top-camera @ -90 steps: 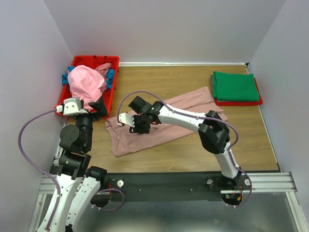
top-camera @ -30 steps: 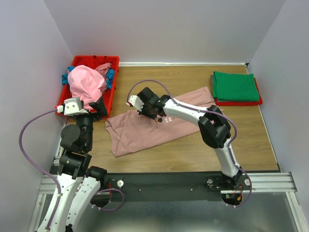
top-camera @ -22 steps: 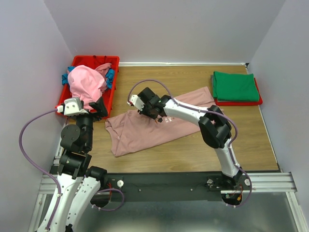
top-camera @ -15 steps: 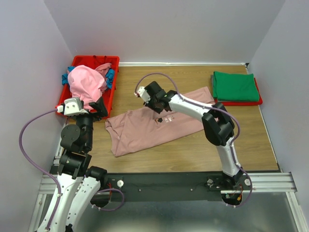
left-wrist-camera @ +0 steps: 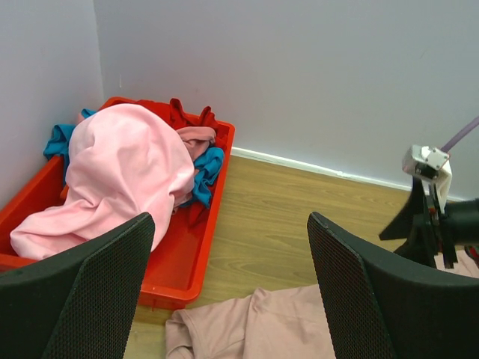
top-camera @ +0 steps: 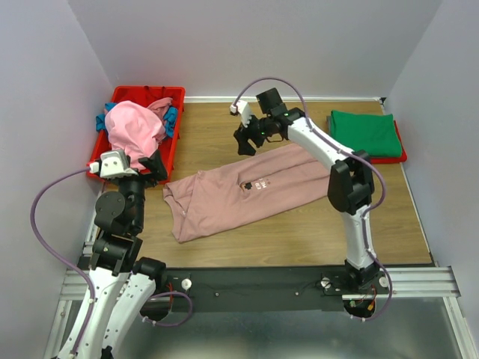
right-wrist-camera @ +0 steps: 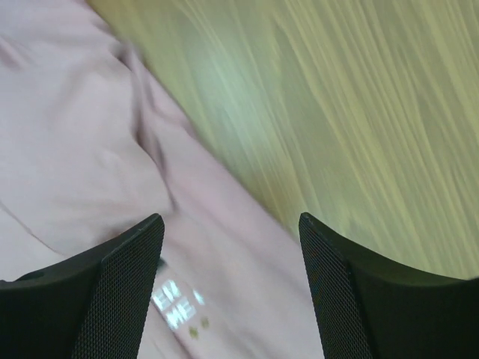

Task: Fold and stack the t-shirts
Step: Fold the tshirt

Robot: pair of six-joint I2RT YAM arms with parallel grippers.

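top view: a wrinkled dusty-pink cloth tee (top-camera: pixel 254 191) lies diagonally across the wood-grain table (top-camera: pixel 389 217); right jaws gape empty over its far edge. left wrist: left jaws wide open, facing a red plastic bin (left-wrist-camera: pixel 217 194) heaped with soft tees (left-wrist-camera: pixel 127 172). right wrist: pink folds, white print.

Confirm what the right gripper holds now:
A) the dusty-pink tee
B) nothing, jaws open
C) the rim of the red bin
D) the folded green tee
B: in the right wrist view the right gripper has its fingers spread with nothing between them. Only the dusty-pink tee and the bare table show below it.
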